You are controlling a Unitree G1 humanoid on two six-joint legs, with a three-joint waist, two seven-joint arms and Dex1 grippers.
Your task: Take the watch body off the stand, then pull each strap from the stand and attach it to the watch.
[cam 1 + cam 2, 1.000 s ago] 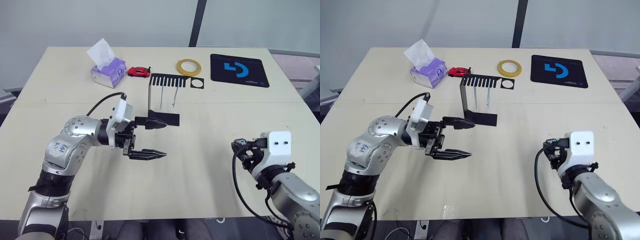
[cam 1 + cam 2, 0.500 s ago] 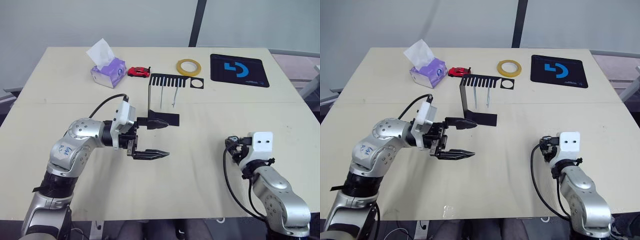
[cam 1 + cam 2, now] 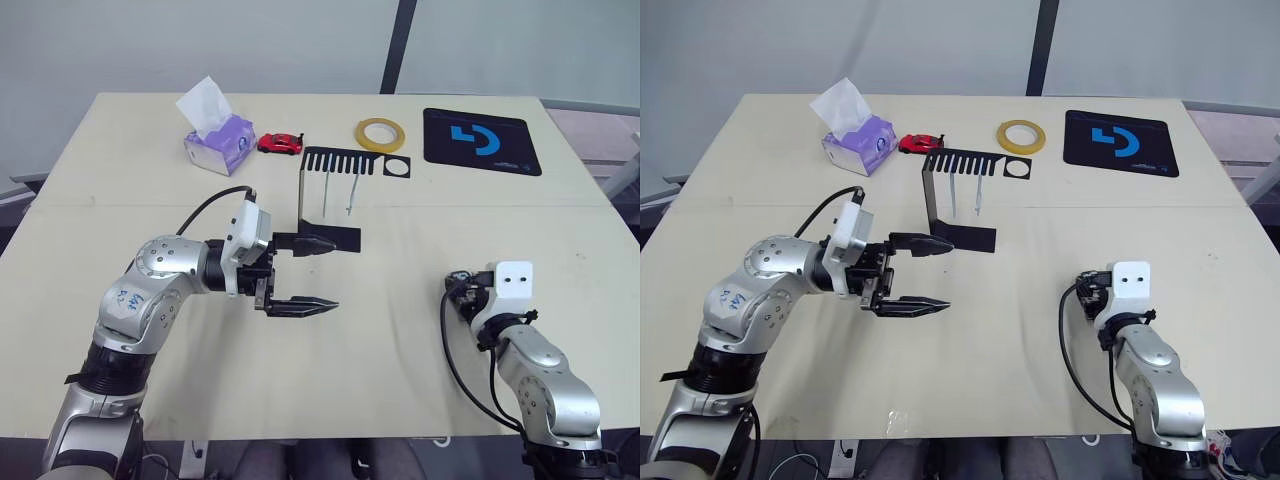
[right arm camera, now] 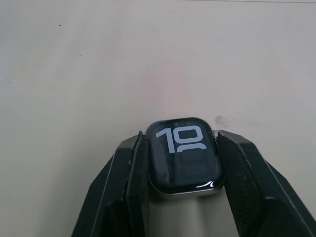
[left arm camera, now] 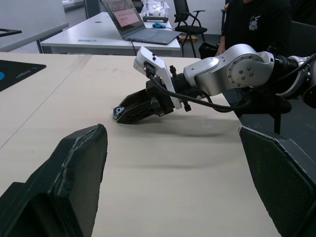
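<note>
The black stand (image 3: 301,198) stands mid-table, with two pale straps (image 3: 325,193) (image 3: 349,196) hanging from its comb-toothed top bar. My left gripper (image 3: 335,273) is open just in front of the stand's foot, one finger over the foot, with nothing between the fingers. At the right front of the table, my right gripper (image 4: 183,148) is shut on the watch body (image 4: 183,157), whose black screen shows white digits. In the left wrist view the right gripper (image 5: 129,111) lies low on the tabletop with the watch body (image 5: 118,110) at its tip.
Along the far edge sit a purple tissue box (image 3: 215,142), a red toy car (image 3: 279,143), a yellow tape ring (image 3: 378,133) and a black mat with a blue logo (image 3: 482,140). Beyond the table, a person (image 5: 252,22) sits near a laptop (image 5: 133,22).
My right arm has swung inward to the left and settled lower on the table, still holding the watch body. The left gripper edged slightly right and then held still.
</note>
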